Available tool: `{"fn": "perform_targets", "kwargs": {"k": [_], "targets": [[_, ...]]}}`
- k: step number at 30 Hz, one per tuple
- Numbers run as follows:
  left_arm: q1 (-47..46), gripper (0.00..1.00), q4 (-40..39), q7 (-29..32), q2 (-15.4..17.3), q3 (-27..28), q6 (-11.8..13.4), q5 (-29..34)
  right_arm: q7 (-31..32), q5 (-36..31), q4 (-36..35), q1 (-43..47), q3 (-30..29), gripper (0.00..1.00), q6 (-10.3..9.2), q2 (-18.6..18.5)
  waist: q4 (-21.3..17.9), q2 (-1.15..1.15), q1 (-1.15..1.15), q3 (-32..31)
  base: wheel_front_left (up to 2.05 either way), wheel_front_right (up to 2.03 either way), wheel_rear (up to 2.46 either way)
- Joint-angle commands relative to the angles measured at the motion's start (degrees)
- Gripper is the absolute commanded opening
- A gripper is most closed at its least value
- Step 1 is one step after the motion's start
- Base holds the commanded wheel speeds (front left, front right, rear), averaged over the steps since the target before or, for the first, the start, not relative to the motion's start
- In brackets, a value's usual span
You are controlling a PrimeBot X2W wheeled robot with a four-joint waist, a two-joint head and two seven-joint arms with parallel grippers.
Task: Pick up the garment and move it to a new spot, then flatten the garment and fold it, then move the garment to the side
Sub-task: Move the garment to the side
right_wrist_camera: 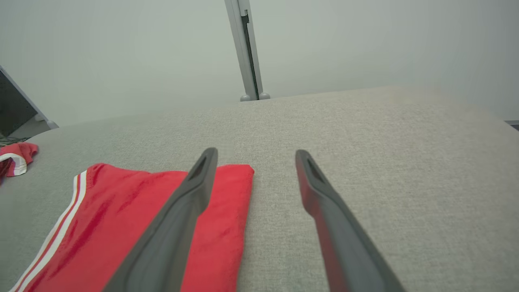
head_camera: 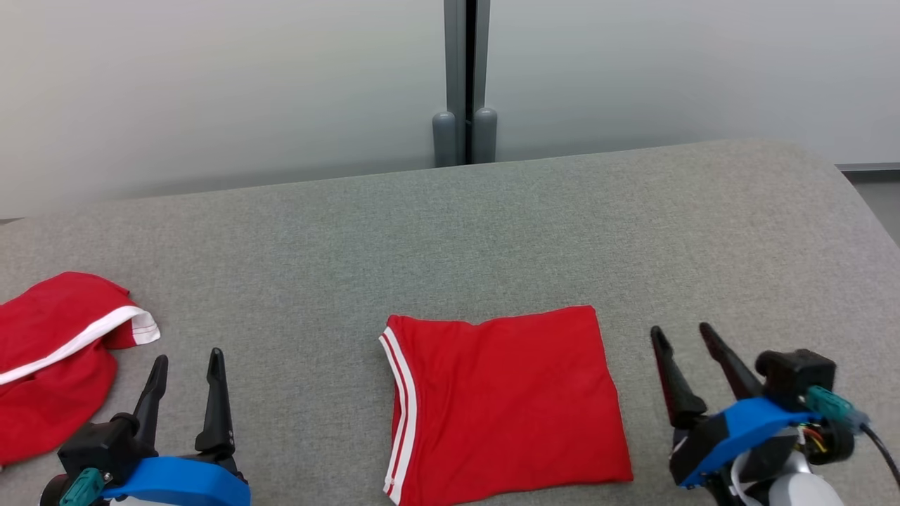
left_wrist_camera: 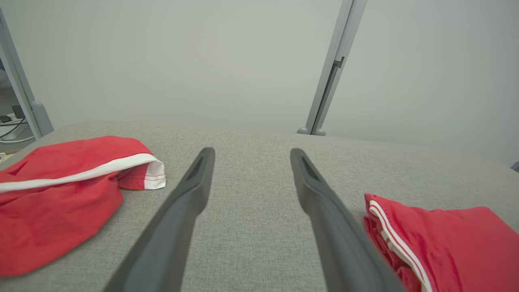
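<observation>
Cut by the left edge, at 9 o'clock in the head view: crumpled red garment (head_camera: 49,351). Clipped at 6 o'clock: bottom hem of folded red garment (head_camera: 506,407). Lost below the frame at 7 and 5 o'clock: bodies of left tool (head_camera: 188,355) and right tool (head_camera: 680,329). In the right wrist view, partly hidden behind a dark finger (right_wrist_camera: 178,227): same folded cloth. At 9 o'clock in the left wrist view: cables (left_wrist_camera: 14,139), too small to make out.

Red garment (head_camera: 506,404), folded into a flat, roughly square packet; two white stripes run down its left edge, with a thin red line between them; the cloth is smooth, with only faint creases; it lies flat on the grey fabric-covered tabletop (head_camera: 492,232), midway along the tabletop's near edge, well short of its far edge.
</observation>
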Motion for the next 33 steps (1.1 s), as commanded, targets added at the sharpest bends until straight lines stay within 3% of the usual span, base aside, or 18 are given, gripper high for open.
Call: {"fn": "perform_targets", "kwargs": {"k": [1,12,22,28,29,30,31,32,33], "targets": [[-0.72,1.0,0.05,-0.18,0.11,-0.22,-0.13,0.27,2.08,0.45,0.57,-1.15,0.94,1.0,0.03,-0.03,0.36,0.0,0.0,-0.07,0.0,0.0,0.0],[-3.11,1.0,0.1,0.92,0.28,-2.11,-0.92,1.2,20.45,-1.16,9.3,-6.51,2.43,1.0,0.03,-0.08,3.17,0.0,0.0,0.4,0.0,0.0,0.0],[-5.67,1.0,0.35,1.32,0.06,-3.57,-1.96,1.93,25.91,-1.46,22.59,-13.51,0.99,1.0,0.03,-0.06,5.57,0.0,0.0,1.85,0.0,0.0,0.0],[-5.89,1.0,0.46,1.09,0.39,-3.9,-2.13,1.91,30.13,1.81,30.13,-15.4,5.54,1.0,0.12,0.53,6.49,0.0,0.0,2.29,0.0,0.0,0.0],[-5.75,1.0,0.47,1.04,0.46,-3.86,-2.05,1.88,30.91,2.37,30.78,-15.41,6.69,0.91,0.18,0.66,6.48,0.0,0.0,2.3,0.0,0.0,0.0],[-5.59,1.0,0.45,1.0,0.52,-3.79,-1.95,1.82,31.29,2.67,31.13,-15.54,7.63,0.56,0.22,0.8,6.41,0.0,0.0,2.35,0.0,0.0,0.0],[-5.44,1.0,0.35,0.93,0.57,-3.71,-1.8,1.76,31.04,2.49,30.93,-15.88,8.45,0.08,0.25,0.86,6.29,0.0,0.0,2.47,0.0,0.0,0.0],[-5.33,1.0,0.26,0.87,0.6,-3.61,-1.66,1.7,30.72,1.61,30.72,-16.36,9.05,0.0,0.26,0.87,6.13,0.0,0.0,2.62,0.0,0.0,0.0],[-5.28,1.0,0.17,0.88,0.61,-3.52,-1.57,1.64,30.39,0.84,30.32,-17.0,9.71,0.0,0.26,0.63,5.94,0.0,0.0,2.8,0.0,0.0,0.0]]}}
